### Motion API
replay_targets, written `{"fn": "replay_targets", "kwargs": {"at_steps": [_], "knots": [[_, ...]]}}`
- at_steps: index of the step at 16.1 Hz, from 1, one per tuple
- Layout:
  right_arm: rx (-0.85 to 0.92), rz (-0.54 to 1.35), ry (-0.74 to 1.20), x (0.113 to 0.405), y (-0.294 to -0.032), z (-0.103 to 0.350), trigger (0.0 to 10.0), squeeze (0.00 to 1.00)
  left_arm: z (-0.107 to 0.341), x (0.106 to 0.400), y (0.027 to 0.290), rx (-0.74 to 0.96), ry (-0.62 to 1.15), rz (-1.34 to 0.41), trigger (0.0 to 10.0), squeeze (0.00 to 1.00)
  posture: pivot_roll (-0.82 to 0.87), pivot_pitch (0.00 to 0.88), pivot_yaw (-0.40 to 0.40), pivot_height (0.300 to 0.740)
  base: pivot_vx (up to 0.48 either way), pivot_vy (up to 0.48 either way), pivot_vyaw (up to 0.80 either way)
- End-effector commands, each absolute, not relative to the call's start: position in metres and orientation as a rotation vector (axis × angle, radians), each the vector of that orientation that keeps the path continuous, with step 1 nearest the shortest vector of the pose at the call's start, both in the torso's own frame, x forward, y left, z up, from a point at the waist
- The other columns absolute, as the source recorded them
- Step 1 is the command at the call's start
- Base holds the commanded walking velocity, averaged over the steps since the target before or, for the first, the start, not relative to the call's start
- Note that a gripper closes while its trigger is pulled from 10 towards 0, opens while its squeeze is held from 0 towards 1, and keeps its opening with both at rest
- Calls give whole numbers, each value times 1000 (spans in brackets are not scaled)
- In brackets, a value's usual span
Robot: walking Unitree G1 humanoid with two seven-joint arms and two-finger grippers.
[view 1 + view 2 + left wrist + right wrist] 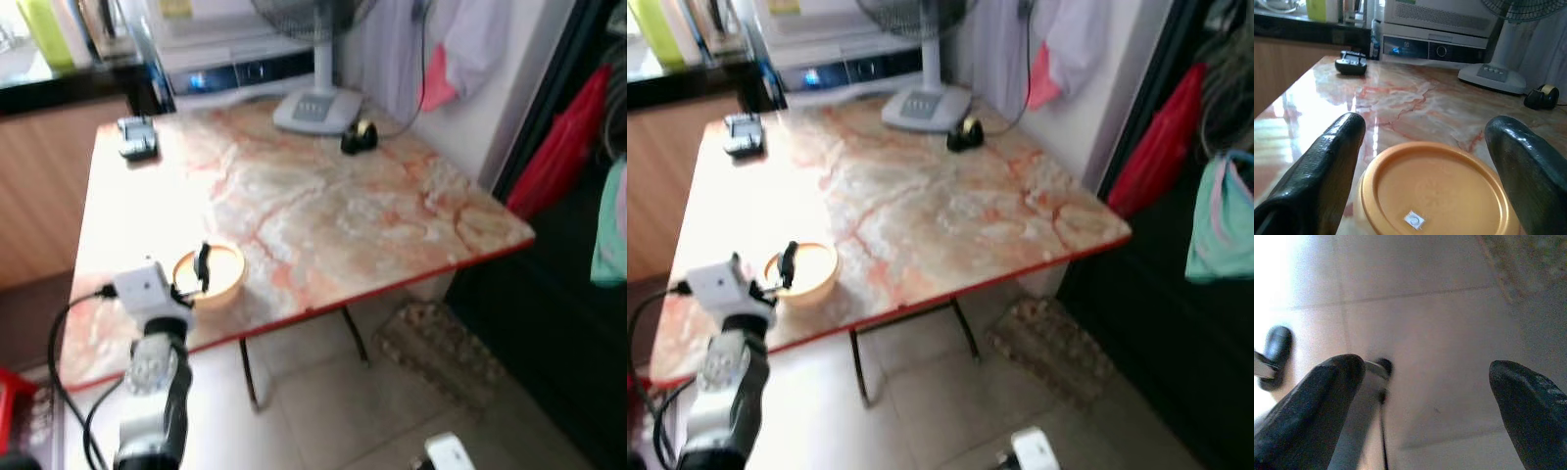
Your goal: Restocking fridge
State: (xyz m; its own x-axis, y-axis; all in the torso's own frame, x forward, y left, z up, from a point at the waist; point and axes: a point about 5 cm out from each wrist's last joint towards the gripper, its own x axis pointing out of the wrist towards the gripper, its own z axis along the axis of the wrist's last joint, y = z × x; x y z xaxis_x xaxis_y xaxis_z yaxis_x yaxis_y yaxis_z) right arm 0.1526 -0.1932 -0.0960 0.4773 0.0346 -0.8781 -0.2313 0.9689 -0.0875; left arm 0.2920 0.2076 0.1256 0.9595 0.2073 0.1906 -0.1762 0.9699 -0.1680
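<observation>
A: What is cut off?
B: The fan head at the top edge; the orange lid at the bottom edge.
A: Unreadable?
B: The dark item on the tabletop.

Left arm: silver, ribbed cylindrical forearm with a dark lower casing, topped by a white box-shaped wrist module; black cables loop from the module down beside the arm. Left gripper: two long black fingers with a finely textured, glossy, rounded surface. Right gripper: two like black fingers, blunt-tipped. Right arm: white casing at frame edge
</observation>
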Motion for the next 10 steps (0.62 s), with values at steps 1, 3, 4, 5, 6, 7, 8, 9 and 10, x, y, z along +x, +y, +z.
{"fn": "replay_targets", "kwargs": {"at_steps": [1,3,4,5,6,7,8,9,10], "knots": [[-203,176,1067,153,-189,-97,10000,0,126,288,224,-158,-203,249,10000,0,-20,0,-13,740,0,0,0],[-204,177,1066,153,-189,-96,10000,0,127,289,230,-158,-190,248,10000,0,-17,0,-14,740,0,0,0],[-203,176,1066,153,-189,-96,10000,0,128,290,229,-130,-188,232,10000,0,-17,0,-13,740,0,0,0],[-204,176,1066,153,-189,-96,10000,0,129,290,223,-79,-189,207,10000,0,-18,0,-15,740,0,0,0],[-209,182,1066,154,-189,-96,10000,0,128,290,213,-51,-188,181,10000,0,-21,0,-15,740,0,0,0],[-211,185,1065,154,-189,-96,10000,0,127,291,211,-59,-187,181,10000,0,-24,0,-12,740,0,0,0],[-214,188,1063,154,-189,-96,10000,0,127,292,208,-52,-182,167,10000,0,-25,0,-12,740,0,0,644],[-219,191,1065,154,-189,-96,10000,0,126,294,206,-29,-177,149,10000,0,-24,0,-11,740,0,0,538],[-220,191,1067,154,-188,-96,10000,0,127,295,207,-32,-178,152,10000,0,-25,0,-10,740,0,0,506]]}}
